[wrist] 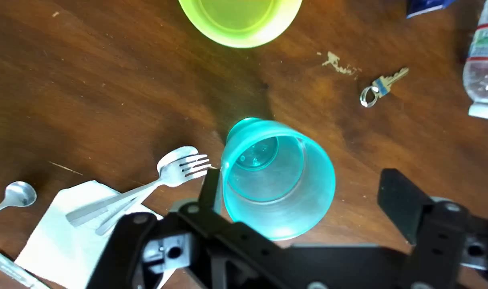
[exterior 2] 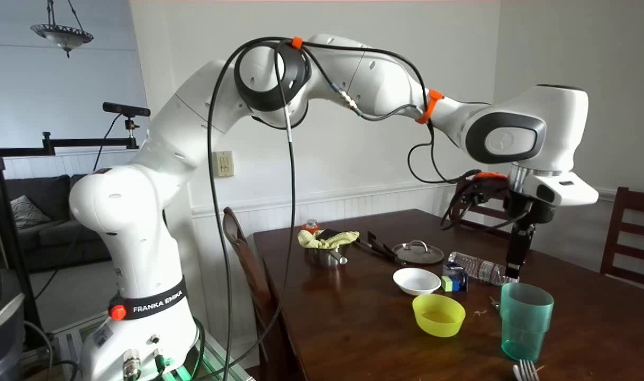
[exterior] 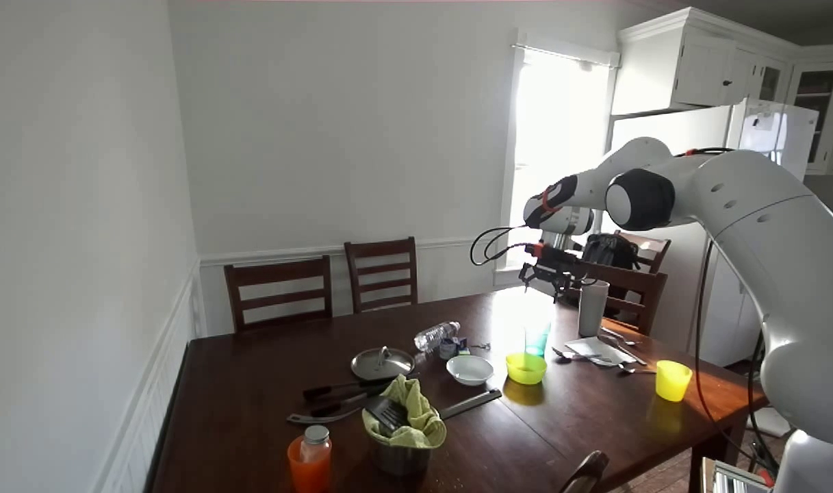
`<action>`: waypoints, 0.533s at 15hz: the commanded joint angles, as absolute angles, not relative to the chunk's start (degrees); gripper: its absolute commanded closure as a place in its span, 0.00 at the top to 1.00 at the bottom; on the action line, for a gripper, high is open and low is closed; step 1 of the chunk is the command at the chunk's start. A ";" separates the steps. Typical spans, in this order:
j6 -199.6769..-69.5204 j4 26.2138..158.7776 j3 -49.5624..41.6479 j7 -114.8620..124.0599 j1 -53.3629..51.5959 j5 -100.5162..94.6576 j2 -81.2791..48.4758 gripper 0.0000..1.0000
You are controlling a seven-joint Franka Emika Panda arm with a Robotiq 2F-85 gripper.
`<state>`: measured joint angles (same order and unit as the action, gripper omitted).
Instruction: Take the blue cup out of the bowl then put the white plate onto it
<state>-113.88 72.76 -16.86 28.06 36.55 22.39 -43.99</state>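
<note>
The blue cup, a translucent teal tumbler, stands upright on the table, apart from the bowl. The lime-green bowl stands beside it with nothing visible in it; it is partly cut off in the wrist view. The small white plate stands on the table by the bowl and is out of the wrist view. My gripper is open and empty above the cup. In the wrist view, the cup shows between the fingers, closer to the left one.
A fork and spoon lie on a white napkin beside the cup. A key, small boxes and a bottle lie near. A tall grey cup, yellow cup, pot and lid stand around.
</note>
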 commanded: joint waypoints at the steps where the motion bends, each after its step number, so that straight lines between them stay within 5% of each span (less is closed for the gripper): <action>1: -111.57 80.28 -17.00 21.67 34.24 18.80 -37.25 1.00; 8: -116.17 90.53 -16.22 10.29 29.73 14.19 -32.09 1.00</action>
<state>-112.99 83.42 -16.79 14.22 31.24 15.50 -36.04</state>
